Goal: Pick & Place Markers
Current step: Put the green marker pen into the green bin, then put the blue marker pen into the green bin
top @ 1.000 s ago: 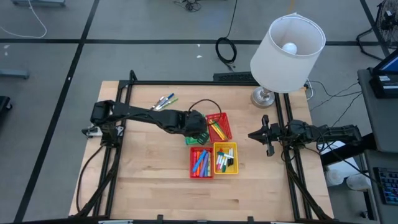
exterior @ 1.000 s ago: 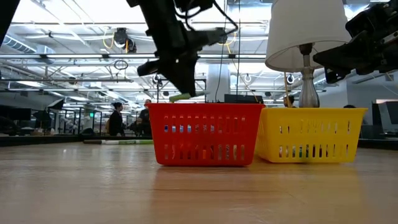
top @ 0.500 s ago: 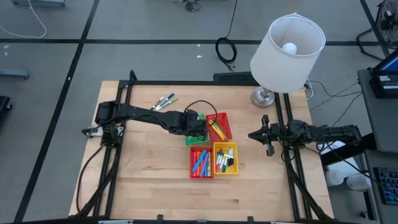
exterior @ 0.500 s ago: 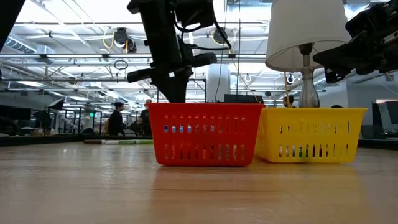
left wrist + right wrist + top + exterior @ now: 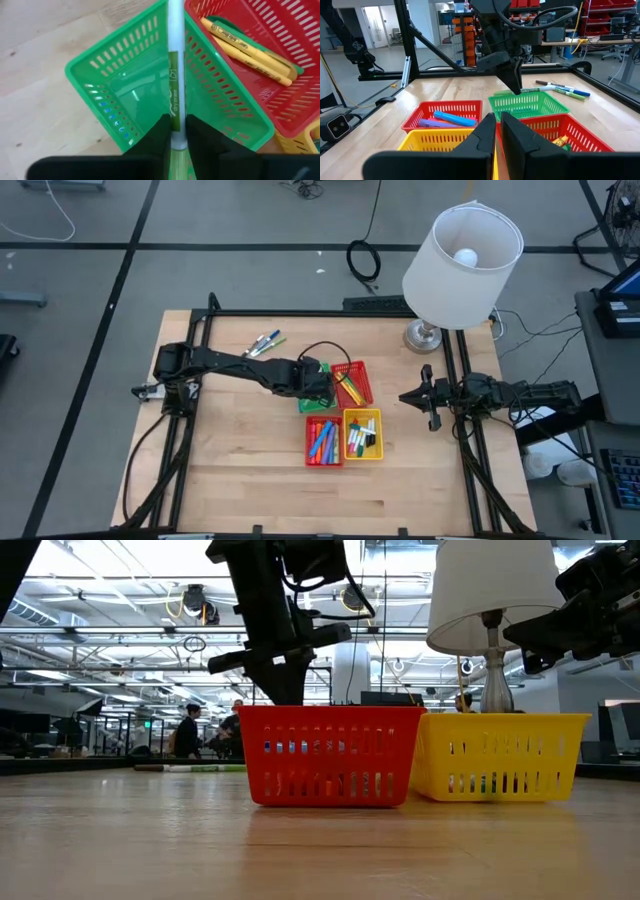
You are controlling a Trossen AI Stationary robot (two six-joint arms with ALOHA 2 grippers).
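Near edge of the bench point(image 5: 250, 480) in the low view: red basket point(image 5: 330, 754) with blue and pink markers, and beside it the yellow basket point(image 5: 497, 756) with white-and-black ones. Seen from above these two sit side by side, red basket on the left, yellow on the right.

Behind them: a green basket point(image 5: 150, 95) and, touching its side, a second red basket point(image 5: 352, 382) that holds yellow markers point(image 5: 247, 50).

Left gripper point(image 5: 176, 131) is directly over the green basket. Its fingers point(image 5: 159, 134) are narrow, pinching a green-and-white marker point(image 5: 175, 80) that points out over the basket's open interior. The marker is not lying on the basket floor.

Compared with a second ago: in the low view the marker's tip then showed above the red basket's rim; now arm and fingers have come lower behind that rim and the tip is hidden. From above, the arm has drawn slightly toward the green basket. Little change over the last half second.

Farther back on the bench: a small cluster of loose markers point(image 5: 266, 342), blue and green, lying apart from the baskets.

Right gripper point(image 5: 429, 411) waits at the right side of the bench near the lamp base point(image 5: 424, 336), fingers pressed together, empty; no change.
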